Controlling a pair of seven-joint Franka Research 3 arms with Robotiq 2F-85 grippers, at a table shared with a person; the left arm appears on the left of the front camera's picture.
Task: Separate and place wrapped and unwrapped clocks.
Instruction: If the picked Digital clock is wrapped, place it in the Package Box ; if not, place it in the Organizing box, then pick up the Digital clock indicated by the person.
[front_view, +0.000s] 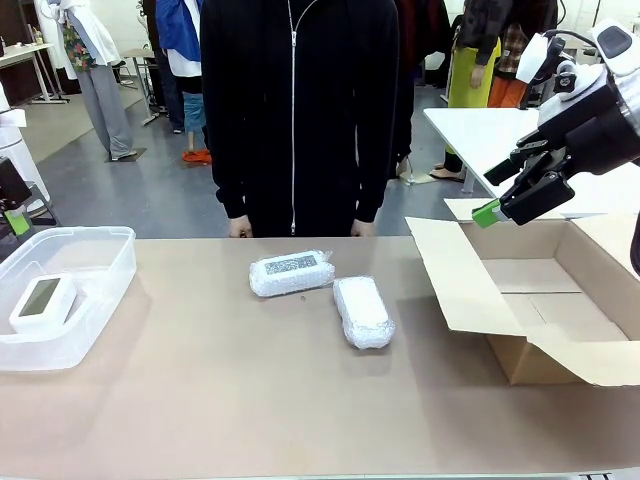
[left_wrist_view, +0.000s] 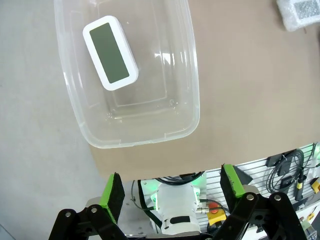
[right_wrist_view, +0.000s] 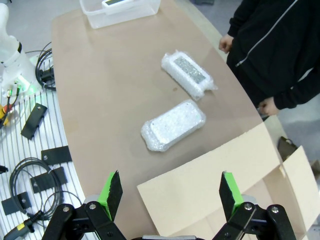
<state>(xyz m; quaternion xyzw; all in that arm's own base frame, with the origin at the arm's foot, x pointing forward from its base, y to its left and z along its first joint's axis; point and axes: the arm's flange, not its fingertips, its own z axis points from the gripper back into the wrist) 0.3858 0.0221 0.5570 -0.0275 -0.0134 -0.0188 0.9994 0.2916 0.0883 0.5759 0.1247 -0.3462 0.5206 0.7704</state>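
Observation:
Two bubble-wrapped clocks lie mid-table: one crosswise near the person, the other lengthwise just right of it. In the right wrist view they show as wrapped clock and wrapped clock. The bare white clock with a greyish face lies inside the clear plastic bin at the left; from the left wrist it is the bare clock in the bin. My right gripper hovers open above the cardboard box. My left gripper is open and empty, above the bin's near edge.
An open cardboard box with spread flaps stands at the right. A person in a black zip jacket stands at the far edge, hands resting at the table. Cables and tools lie beyond the table edge.

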